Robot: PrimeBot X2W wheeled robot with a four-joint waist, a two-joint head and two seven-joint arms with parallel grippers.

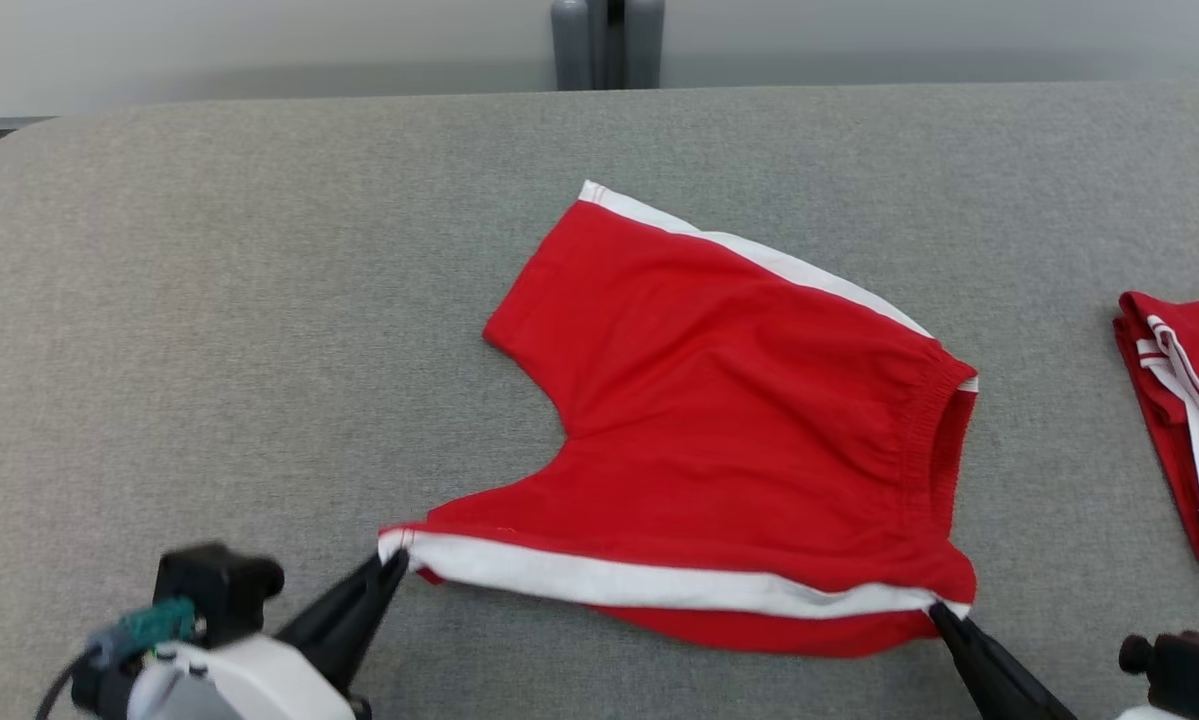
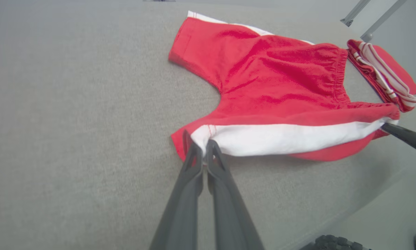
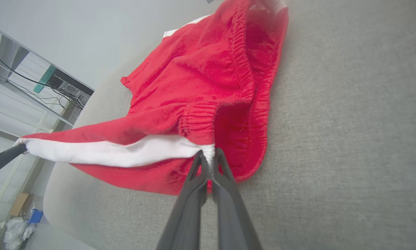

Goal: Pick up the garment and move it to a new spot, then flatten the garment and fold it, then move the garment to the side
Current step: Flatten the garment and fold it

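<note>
The garment (image 1: 719, 400) is a pair of red shorts with white side stripes, spread on the grey table (image 1: 209, 300). Its near edge is lifted and stretched between my two grippers. My left gripper (image 1: 396, 562) is shut on the near leg hem corner, seen close in the left wrist view as the garment (image 2: 280, 86) pinched by the left gripper (image 2: 203, 146). My right gripper (image 1: 937, 611) is shut on the near waistband corner; the right wrist view shows the garment (image 3: 201, 80) pinched by the right gripper (image 3: 209, 154) at the white stripe's end.
A second red garment with white stripes (image 1: 1184, 430) lies folded at the table's right edge, also visible as the folded garment (image 2: 384, 69). Past the table's far edge stands a grey post (image 1: 607, 42). Shelving and cables (image 3: 37, 83) stand beyond the table.
</note>
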